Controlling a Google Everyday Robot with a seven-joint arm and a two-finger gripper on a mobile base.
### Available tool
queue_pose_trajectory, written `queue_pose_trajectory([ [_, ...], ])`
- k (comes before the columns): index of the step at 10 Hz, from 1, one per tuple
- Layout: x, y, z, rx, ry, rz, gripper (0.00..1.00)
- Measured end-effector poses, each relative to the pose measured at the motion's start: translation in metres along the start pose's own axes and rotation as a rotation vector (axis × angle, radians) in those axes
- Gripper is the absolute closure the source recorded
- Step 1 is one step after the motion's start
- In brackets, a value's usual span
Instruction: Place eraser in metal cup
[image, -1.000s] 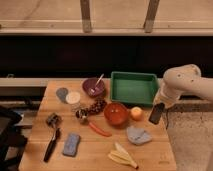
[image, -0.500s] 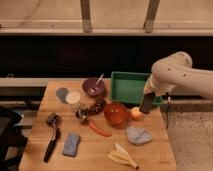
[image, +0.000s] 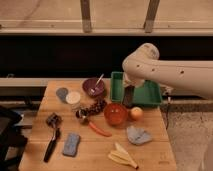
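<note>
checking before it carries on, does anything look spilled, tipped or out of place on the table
Nothing looks spilled or tipped. Only the crumpled grey cloth lies bunched in front of the round orange fruit. The gripper, fingers shut, hangs at the green plastic tray, by its corner nearest the round orange bowl.

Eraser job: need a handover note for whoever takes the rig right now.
Claw: shut on eraser, at the tray's front-left corner, just above the orange bowl.
Cup: upright on the table, left of the bowl, beside the grapes; nothing seen in it.
Done: eraser grasped.
Left: carry it left over the bowl to the cup, lower, release inside.
</note>
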Motion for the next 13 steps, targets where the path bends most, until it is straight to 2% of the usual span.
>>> queue_pose_trajectory([
  [2, 0.009, 0.045, -0.006, -0.055, -0.004, -0.091, 0.91],
  [11, 0.008, 0.048, -0.007, -0.064, -0.011, -0.104, 0.91],
  [13, 0.000, 0.067, -0.005, -0.087, -0.022, -0.132, 0.91],
])
